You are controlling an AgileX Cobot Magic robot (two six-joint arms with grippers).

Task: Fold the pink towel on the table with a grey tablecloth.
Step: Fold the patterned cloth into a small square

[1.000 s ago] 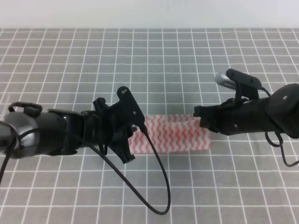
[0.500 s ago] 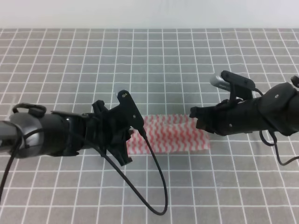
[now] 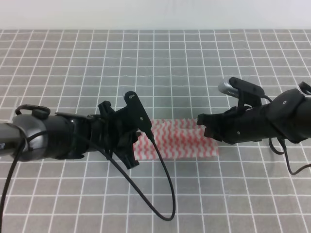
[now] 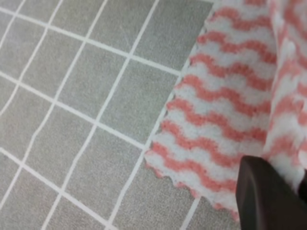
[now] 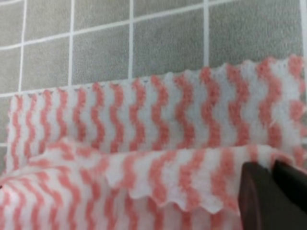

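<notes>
Across the table with a grey tablecloth (image 3: pixel 194 63) lies one pink towel (image 3: pixel 182 141), folded into a band at the middle, both ends hidden under the two arms. The left gripper (image 3: pixel 138 141) covers its left end and the right gripper (image 3: pixel 204 125) its right end. Each wrist view cuts off all but a dark fingertip against cloth, so I cannot tell either grip.

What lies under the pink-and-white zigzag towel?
The pink-and-white zigzag cloth towel lies folded over itself on the grey grid-lined tablecloth. Whatever lies beneath its layers is covered.
</notes>
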